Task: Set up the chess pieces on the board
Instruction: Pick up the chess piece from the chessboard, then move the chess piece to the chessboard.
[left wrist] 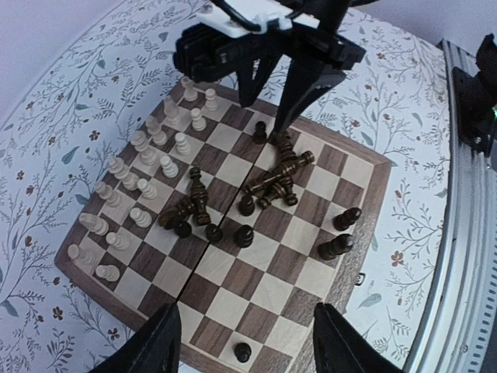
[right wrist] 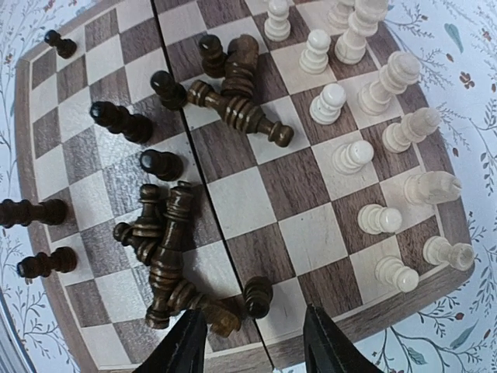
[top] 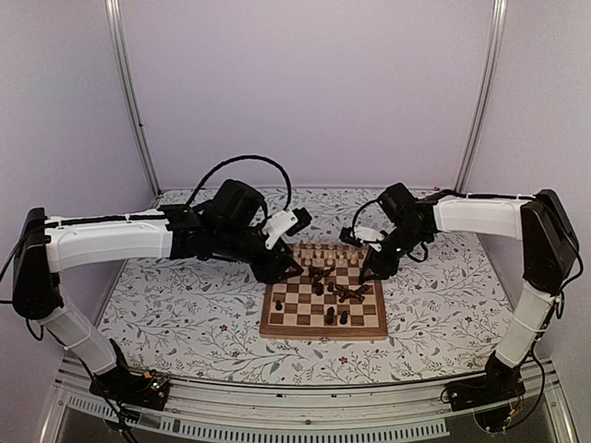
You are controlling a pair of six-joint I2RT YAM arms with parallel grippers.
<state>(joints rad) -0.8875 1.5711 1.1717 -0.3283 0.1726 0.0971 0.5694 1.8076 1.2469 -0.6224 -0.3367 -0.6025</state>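
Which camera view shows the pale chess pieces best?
Left wrist view: both rows of pale chess pieces show whole. Right wrist view cuts some off at its top edge; top external view shows them tiny.

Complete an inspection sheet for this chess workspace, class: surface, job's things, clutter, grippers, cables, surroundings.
Surface: floral table, with the board lying flat on it.
Job's things: pale pieces upright in two rows along one edge; dark pieces mostly toppled in heaps mid-board.
Clutter: nothing seen.
Grippers: left gripper and right gripper over the board, both open and empty.
Cables: black cable loops above the left arm.
Surroundings: plain walls, metal frame posts.
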